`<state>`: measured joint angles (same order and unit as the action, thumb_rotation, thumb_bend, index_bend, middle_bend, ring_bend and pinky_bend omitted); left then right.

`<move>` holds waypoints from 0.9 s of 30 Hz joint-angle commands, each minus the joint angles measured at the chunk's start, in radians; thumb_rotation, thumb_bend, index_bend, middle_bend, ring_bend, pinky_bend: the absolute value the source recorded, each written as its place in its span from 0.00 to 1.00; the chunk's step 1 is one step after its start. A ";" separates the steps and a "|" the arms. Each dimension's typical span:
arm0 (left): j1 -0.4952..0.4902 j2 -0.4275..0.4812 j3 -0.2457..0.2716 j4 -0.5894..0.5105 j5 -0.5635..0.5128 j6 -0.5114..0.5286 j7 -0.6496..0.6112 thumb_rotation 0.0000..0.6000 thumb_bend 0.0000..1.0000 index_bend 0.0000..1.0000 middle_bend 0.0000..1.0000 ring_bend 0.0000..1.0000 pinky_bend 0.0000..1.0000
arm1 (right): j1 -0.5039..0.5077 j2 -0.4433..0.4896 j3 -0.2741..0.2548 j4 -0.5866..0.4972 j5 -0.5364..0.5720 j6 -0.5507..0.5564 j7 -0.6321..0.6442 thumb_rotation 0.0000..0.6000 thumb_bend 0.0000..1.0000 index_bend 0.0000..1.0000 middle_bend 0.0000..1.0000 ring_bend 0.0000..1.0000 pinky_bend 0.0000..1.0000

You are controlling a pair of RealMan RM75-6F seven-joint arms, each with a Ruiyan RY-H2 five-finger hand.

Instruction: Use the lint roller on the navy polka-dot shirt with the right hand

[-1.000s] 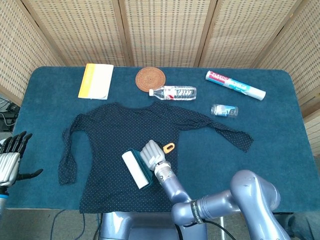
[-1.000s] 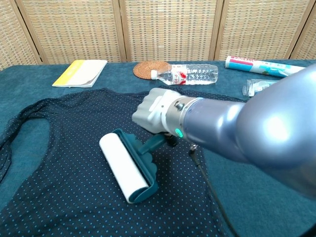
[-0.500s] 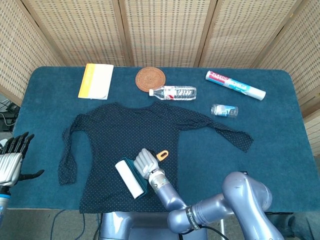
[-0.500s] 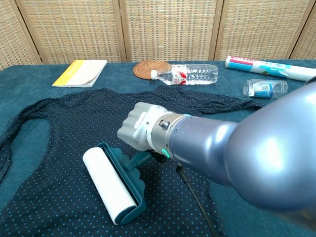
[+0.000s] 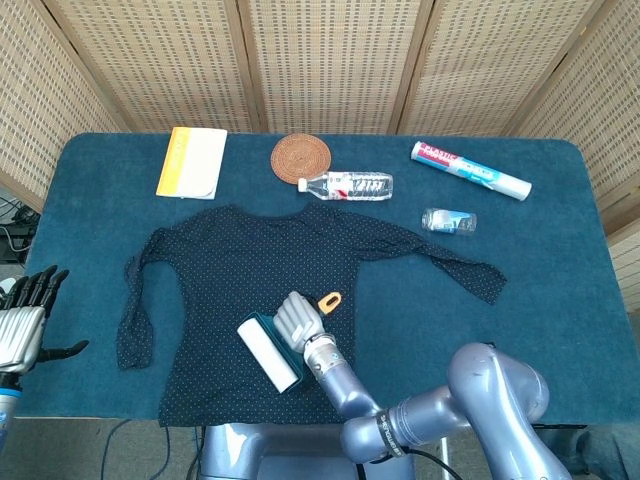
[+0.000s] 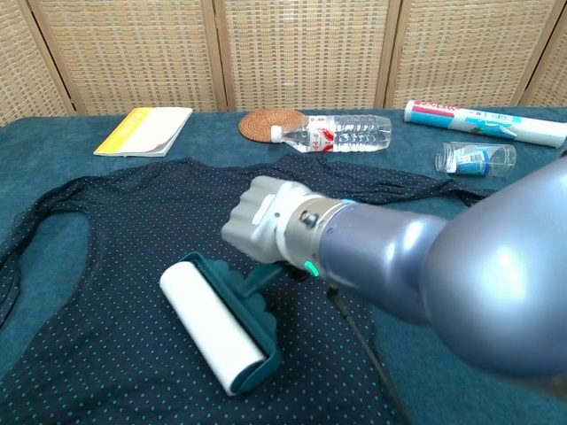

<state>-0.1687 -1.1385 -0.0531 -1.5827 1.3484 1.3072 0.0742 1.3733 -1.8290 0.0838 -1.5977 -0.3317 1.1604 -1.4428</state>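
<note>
My right hand [image 6: 266, 223] grips the lint roller [image 6: 215, 324], its white roll lying on the lower front of the navy polka-dot shirt [image 5: 250, 265]. I judge rolling underway; upper chest and both sleeves look left to do. My left hand [image 5: 22, 318] hangs empty, fingers apart, off the table's edge.

A yellow-and-white booklet [image 5: 191, 162] is lying at the upper left of the blue table [image 5: 560, 300], with a round woven coaster [image 5: 301, 157] sitting near it at top centre. A clear water bottle [image 5: 346, 185] is lying on its side just below the coaster. At the upper right, a printed tube [image 5: 470, 170] is resting at a slant, and a small clear cup [image 5: 449, 221] is lying below it. Wicker screens [image 5: 320, 60] are standing behind.
</note>
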 commanded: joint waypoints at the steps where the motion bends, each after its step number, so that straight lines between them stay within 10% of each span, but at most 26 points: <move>1: 0.000 0.001 -0.001 0.000 -0.001 0.000 -0.001 1.00 0.00 0.00 0.00 0.00 0.00 | -0.020 0.037 -0.026 0.020 -0.005 0.007 0.007 1.00 0.81 0.75 1.00 1.00 1.00; 9: -0.008 -0.005 0.000 0.007 -0.010 -0.016 0.009 1.00 0.00 0.00 0.00 0.00 0.00 | -0.103 0.173 -0.130 0.083 -0.030 -0.021 0.051 1.00 0.81 0.74 1.00 1.00 1.00; 20: -0.010 -0.012 -0.001 0.007 -0.019 -0.018 0.026 1.00 0.00 0.00 0.00 0.00 0.00 | -0.148 0.207 -0.135 0.136 -0.087 -0.077 0.115 1.00 0.76 0.63 1.00 1.00 1.00; 25: -0.011 -0.010 0.000 0.008 -0.017 -0.020 0.020 1.00 0.00 0.00 0.00 0.00 0.00 | -0.167 0.218 -0.123 0.117 -0.123 -0.059 0.148 1.00 0.09 0.03 1.00 1.00 1.00; 27: -0.011 -0.008 0.001 0.007 -0.015 -0.020 0.015 1.00 0.00 0.00 0.00 0.00 0.00 | -0.177 0.229 -0.118 0.096 -0.150 -0.037 0.165 1.00 0.00 0.00 1.00 1.00 1.00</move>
<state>-0.1794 -1.1466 -0.0524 -1.5758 1.3331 1.2872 0.0899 1.2054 -1.6087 -0.0397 -1.4868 -0.4628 1.1067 -1.2916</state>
